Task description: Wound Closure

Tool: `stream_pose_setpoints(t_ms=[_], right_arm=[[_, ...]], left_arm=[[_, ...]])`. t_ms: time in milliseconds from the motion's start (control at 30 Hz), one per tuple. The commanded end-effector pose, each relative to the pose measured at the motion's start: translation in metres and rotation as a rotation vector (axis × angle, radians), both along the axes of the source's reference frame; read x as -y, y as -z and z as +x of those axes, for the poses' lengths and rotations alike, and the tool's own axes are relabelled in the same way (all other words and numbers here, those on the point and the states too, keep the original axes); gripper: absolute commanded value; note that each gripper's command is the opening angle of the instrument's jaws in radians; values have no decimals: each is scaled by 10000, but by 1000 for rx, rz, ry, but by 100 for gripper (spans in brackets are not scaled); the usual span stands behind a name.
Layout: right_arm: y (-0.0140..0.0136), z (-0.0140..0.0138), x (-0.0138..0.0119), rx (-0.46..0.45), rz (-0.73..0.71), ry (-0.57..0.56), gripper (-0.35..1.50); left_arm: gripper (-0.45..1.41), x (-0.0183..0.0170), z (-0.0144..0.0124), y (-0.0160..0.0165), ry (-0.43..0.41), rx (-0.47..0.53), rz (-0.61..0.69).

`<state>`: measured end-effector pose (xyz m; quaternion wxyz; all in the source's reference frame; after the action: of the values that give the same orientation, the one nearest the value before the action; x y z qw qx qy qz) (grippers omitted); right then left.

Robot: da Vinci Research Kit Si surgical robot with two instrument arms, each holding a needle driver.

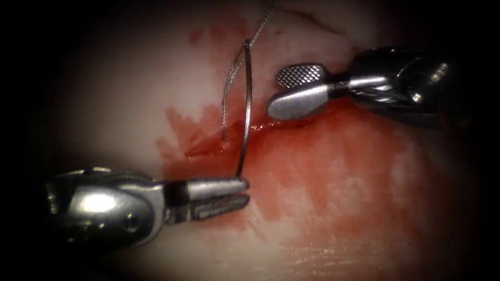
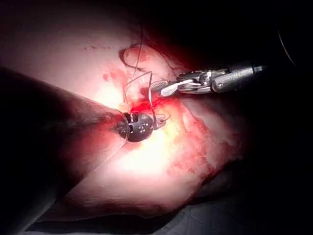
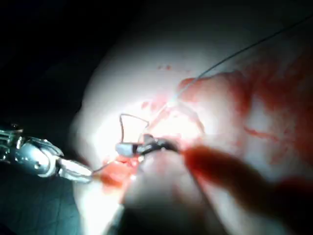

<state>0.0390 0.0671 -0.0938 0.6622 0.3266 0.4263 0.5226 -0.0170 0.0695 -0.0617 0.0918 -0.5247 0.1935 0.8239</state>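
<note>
Pinching the needle [image 1: 248, 104] near one end, the left tool [image 1: 245, 192] holds it above the tissue [image 1: 130, 93]; the right tool [image 1: 278, 91] gapes empty.

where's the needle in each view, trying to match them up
Endoscope view: the needle stands over the cut, one end held by the left end effector, thread at its other end.
Left wrist view: the needle arcs up from the left end effector.
Right wrist view: cannot tell it from the thread.
Shared landmark: the red fluid along the cut.
</note>
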Motion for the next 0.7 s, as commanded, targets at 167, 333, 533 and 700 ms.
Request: stream_pose_setpoints(t_ms=[167, 333, 533, 700], right_arm=[[-6, 29, 6, -18, 20, -20, 66], [-10, 40, 10, -15, 15, -24, 64], [-16, 51, 15, -5, 7, -34, 51], [-14, 46, 14, -7, 21, -36, -35]], left_arm=[[-35, -5, -6, -4, 9, 4, -4], [-35, -4, -6, -4, 13, 5, -5], [-35, -3, -9, -1, 18, 1, -3], [-35, -3, -9, 1, 17, 2, -3]])
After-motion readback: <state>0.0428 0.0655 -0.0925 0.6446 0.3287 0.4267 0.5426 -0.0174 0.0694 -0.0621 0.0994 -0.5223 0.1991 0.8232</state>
